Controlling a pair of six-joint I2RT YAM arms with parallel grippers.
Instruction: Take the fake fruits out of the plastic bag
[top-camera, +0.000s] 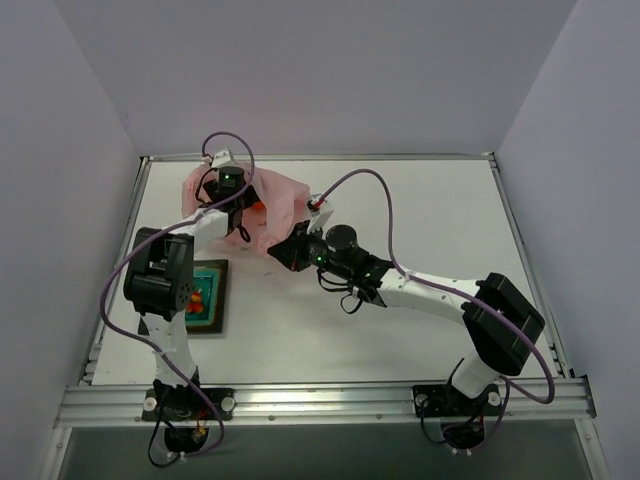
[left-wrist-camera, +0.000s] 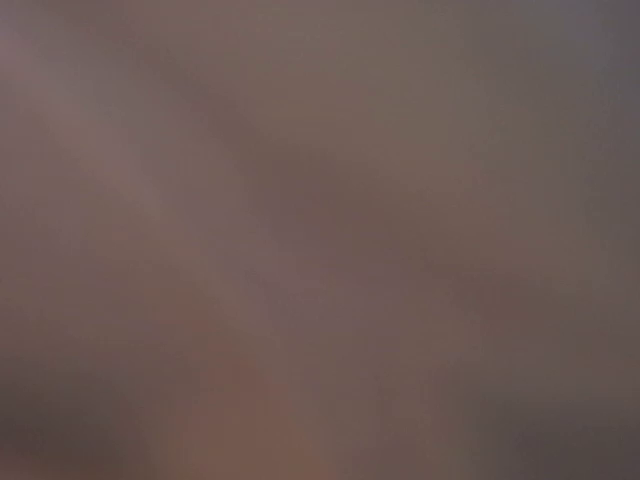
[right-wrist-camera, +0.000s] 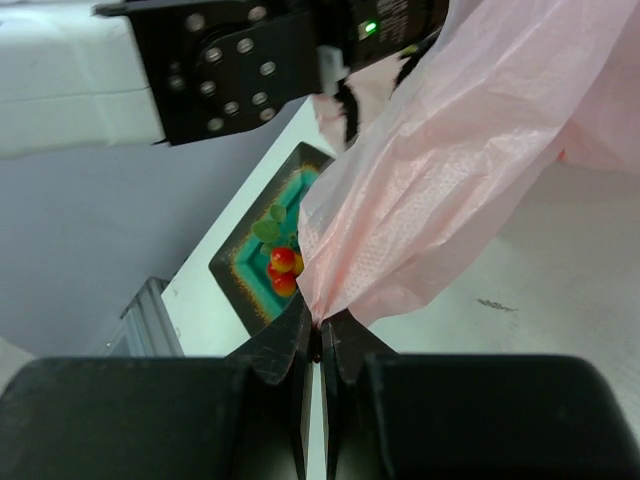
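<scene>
The right gripper (right-wrist-camera: 318, 335) clamps a fold of the plastic bag (right-wrist-camera: 450, 180), far left. The left gripper (top-camera: 236, 208) seems sunk inside it, grip untellable. Some fake fruits (right-wrist-camera: 283, 264) lie in the near-left tray (right-wrist-camera: 232, 270).

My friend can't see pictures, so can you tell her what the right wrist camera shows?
The right tool pinches an edge of the pink plastic bag, which stretches up to the right. Behind, a dark tray with a teal inside holds small red and green fake fruits.
</scene>
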